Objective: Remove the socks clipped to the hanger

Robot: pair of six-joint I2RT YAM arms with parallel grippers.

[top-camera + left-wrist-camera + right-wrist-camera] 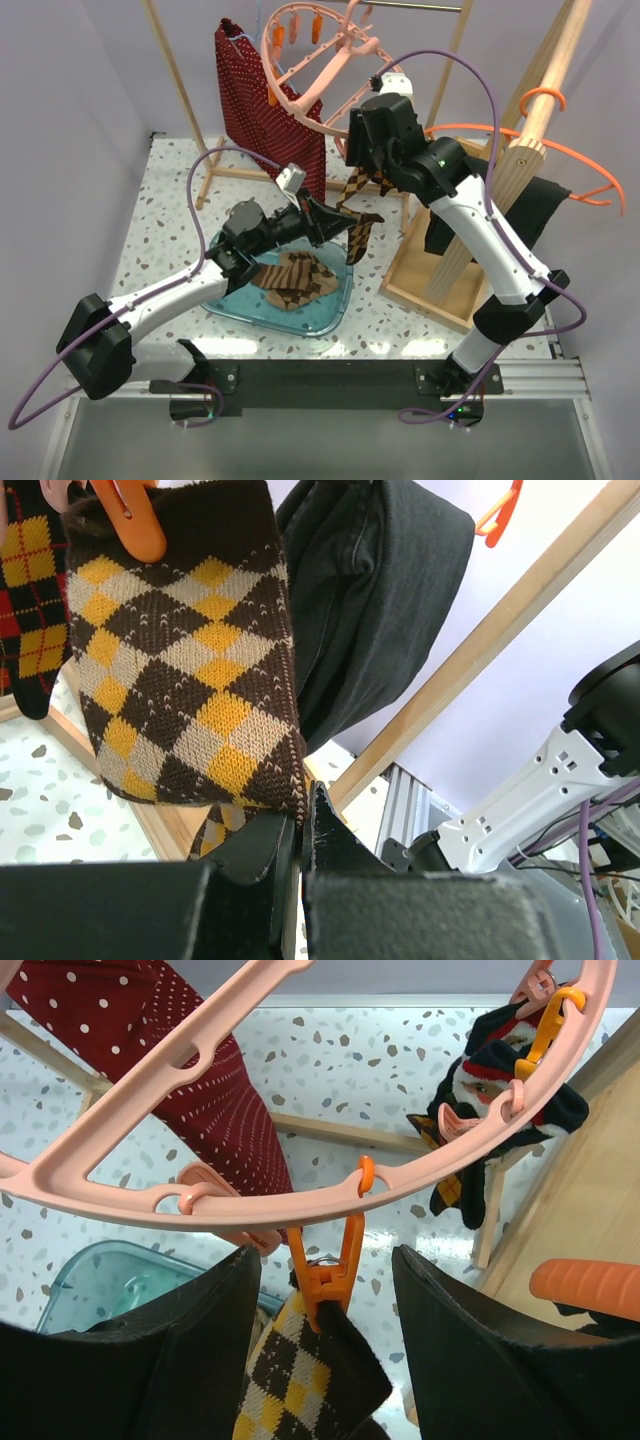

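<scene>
Hanging from an orange peg (320, 1305) on the pink hanger (260, 1218), a brown-and-yellow checkered sock (180, 670) droops straight down between the two arms. The left gripper (300, 830) sits directly under it, its jaws pressed together on the sock's lower edge, so the fabric runs from the peg at the top down into that pinch. The right gripper (325, 1270) is up at the ring, its jaws parted with one finger on each side of the same peg; neither finger appears to touch the peg, and it holds nothing. Further along the ring, off to the right gripper's right, dark socks with red and yellow marks (500, 1090) are clipped by other pegs.

Below the left arm, a clear blue tray (225, 300) lies on the speckled table, with loose checkered socks (295, 278) heaped inside it. A red dotted garment (130, 1020) hangs behind the hanger, and a black cloth (380, 590) hangs off to the right on a separate orange hanger.
</scene>
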